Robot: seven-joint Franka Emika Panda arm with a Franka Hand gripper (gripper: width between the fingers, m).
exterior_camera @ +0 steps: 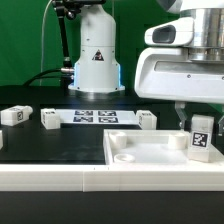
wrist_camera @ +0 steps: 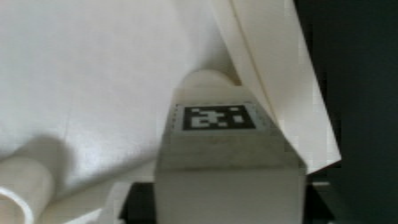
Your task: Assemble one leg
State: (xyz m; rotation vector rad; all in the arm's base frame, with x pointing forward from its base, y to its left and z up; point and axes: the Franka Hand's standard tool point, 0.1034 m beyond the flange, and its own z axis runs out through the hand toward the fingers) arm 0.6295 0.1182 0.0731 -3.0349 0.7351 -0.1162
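My gripper is shut on the leg, a small white post with a black-and-white tag, and holds it upright over the right near corner of the white tray-like tabletop. In the wrist view the leg fills the space between the dark fingers, tag facing the camera, over the tabletop's white surface beside its raised rim. A round corner socket shows to one side of the leg. Whether the leg's lower end touches the tabletop is hidden.
More white legs are on the black table: some at the exterior view's left and one near the middle. The marker board lies behind them. The robot base stands at the back.
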